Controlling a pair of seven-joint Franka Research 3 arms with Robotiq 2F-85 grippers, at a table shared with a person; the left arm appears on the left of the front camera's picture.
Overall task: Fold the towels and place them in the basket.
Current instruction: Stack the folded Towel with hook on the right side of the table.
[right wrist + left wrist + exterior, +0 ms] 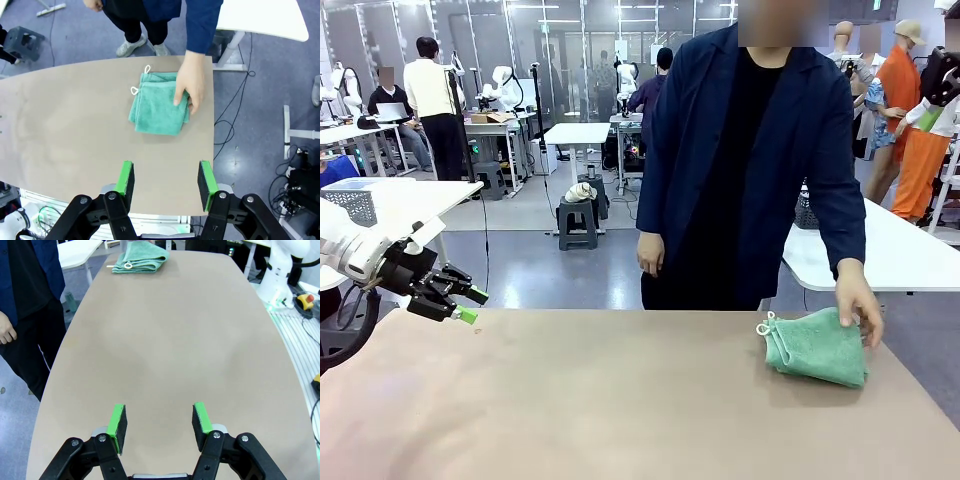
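Towels at table edge

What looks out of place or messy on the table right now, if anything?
Nothing is spilled or damaged. The towels lie folded in a slightly uneven stack near the table edge, with the person's hand resting on them. Both the left gripper and the right gripper are open and empty, away from the stack.
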